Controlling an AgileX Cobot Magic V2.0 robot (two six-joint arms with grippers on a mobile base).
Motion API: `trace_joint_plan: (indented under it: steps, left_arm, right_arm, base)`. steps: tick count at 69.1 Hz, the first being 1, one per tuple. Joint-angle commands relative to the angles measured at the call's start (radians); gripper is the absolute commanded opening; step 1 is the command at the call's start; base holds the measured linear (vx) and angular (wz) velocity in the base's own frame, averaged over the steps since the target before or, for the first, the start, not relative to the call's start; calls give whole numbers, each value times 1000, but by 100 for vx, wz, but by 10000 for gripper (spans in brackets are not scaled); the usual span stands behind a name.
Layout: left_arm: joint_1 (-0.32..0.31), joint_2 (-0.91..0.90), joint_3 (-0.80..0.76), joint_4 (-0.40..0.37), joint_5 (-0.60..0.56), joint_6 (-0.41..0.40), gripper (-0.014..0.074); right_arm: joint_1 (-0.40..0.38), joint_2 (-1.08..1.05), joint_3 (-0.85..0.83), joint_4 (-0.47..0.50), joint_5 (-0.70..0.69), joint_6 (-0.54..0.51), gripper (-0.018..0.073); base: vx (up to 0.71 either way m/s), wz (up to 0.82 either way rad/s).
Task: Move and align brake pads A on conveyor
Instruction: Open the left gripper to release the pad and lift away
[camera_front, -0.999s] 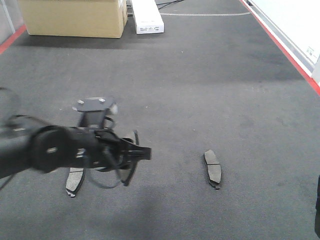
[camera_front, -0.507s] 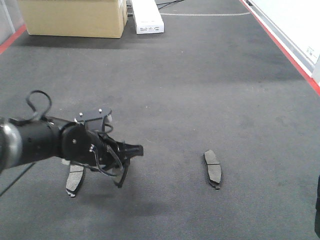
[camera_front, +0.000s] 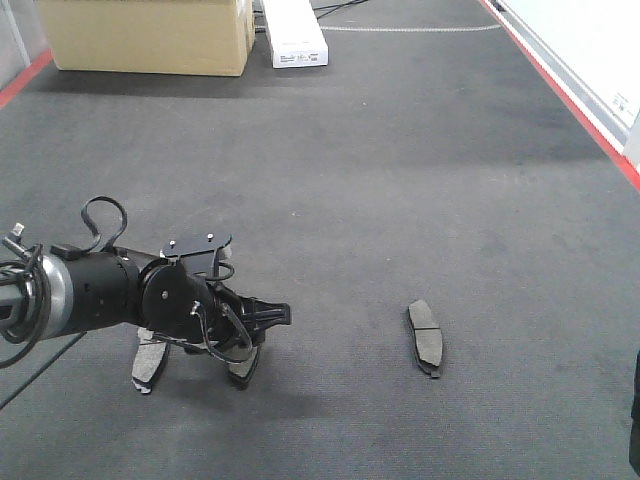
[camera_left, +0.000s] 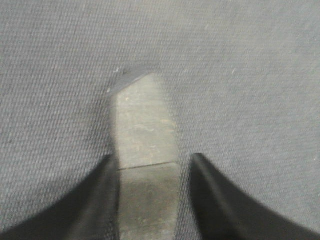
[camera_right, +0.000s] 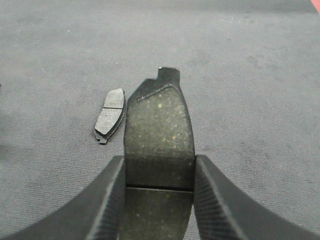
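Left gripper (camera_left: 150, 200): low over the conveyor (camera_front: 400, 150), fingers either side of a brake pad (camera_left: 145, 135). The wrist view shows the pad between the fingers, its far end on the felt; released, by my judgement, with a gap at the right finger.
Right gripper (camera_right: 157, 200): clamped on a second pad (camera_right: 159, 135), held above the belt, friction face up.
Pads lying free: one (camera_front: 426, 338) at centre right, also seen from the right wrist (camera_right: 110, 121); one (camera_front: 149, 362) by the left arm, partly hidden.
Done: three pads down, lengthwise roughly alike but well apart.
Remaining: withdraw the left gripper; place the right pad; true up the row.
Progress: about halfway, as a judgement.
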Motion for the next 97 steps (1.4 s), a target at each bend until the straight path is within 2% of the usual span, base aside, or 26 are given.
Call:
trace_joint_plan:
  steps: [1, 9, 20, 26, 41, 66, 97]
  left_arm:
    - [1, -47, -30, -3, -42, -7, 443]
    - [3, -88, -30, 22, -42, 1, 485]
    - [-4, -222, -16, 205, 2, 20, 469]
    - [-12, -336, 49, 280, -5, 19, 430]
    - [-12, -640, 278, 358, -42, 19, 272]
    - [-11, -1058, 540, 364, -30, 20, -8]
    - [-11, -1509, 662, 363, 57, 20, -8]
  right_arm:
    - [-3, 5, -30, 6, -88, -7, -1]
    - [-3, 5, -30, 6, -88, -7, -1]
    - [-3, 5, -30, 6, -88, -7, -1]
    - [-3, 5, -30, 6, -88, -7, -1]
    - [-3, 5, -30, 6, -88, -7, -1]
    - [-3, 5, -30, 6, -88, -7, -1]
    - [-3, 5, -30, 6, -88, -7, -1]
  base:
    - [0, 0]
    - [0, 0]
    - [0, 0]
    - [0, 0]
    - [0, 0]
    - [0, 0]
    - [0, 0]
